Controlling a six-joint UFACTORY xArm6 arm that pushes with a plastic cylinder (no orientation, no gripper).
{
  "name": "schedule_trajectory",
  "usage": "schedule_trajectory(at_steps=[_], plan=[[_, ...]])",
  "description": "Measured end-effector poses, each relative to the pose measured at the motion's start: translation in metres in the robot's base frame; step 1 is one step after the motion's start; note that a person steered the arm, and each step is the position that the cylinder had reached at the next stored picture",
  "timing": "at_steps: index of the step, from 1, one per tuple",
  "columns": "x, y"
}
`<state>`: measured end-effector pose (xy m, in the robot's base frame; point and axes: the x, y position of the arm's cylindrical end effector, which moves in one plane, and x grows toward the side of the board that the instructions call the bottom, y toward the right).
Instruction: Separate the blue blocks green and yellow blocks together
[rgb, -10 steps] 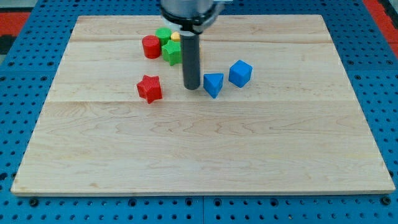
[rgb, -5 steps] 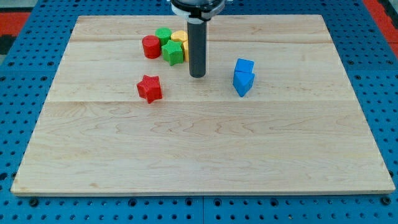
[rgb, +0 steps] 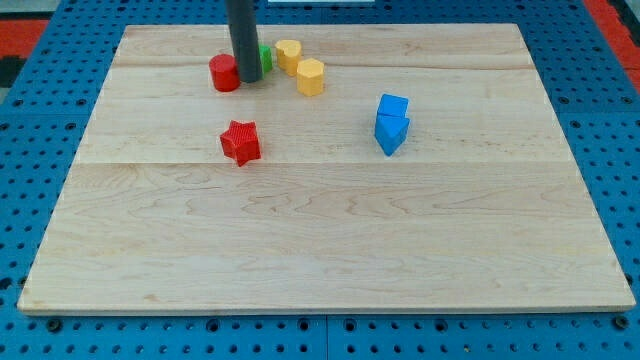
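Note:
My tip (rgb: 247, 79) stands near the view's top left, just right of the red cylinder (rgb: 224, 73), touching or nearly touching it. A green block (rgb: 266, 56) peeks out behind the rod, mostly hidden. Two yellow blocks lie to the right of the rod: one (rgb: 289, 54) further up, and a hexagonal one (rgb: 311, 76) lower right. Two blue blocks touch each other right of centre: a blue cube (rgb: 393, 105) and a blue triangular block (rgb: 391, 133) just below it. Only one green block shows.
A red star (rgb: 240, 142) lies left of centre, below my tip. The wooden board (rgb: 320, 250) rests on a blue pegboard (rgb: 20, 200).
My tip moved up and left, from beside the blue blocks to the cluster. The blue triangular block was pushed right against the blue cube. The red cylinder shifted left and the yellow hexagonal block moved right.

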<state>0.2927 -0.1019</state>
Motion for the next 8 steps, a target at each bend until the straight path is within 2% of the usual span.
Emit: schedule_trajectory(at_steps=[4, 6, 7, 8], plan=[[-0.013, 0.016], [-0.046, 0.020], [-0.046, 0.071], [-0.041, 0.080]])
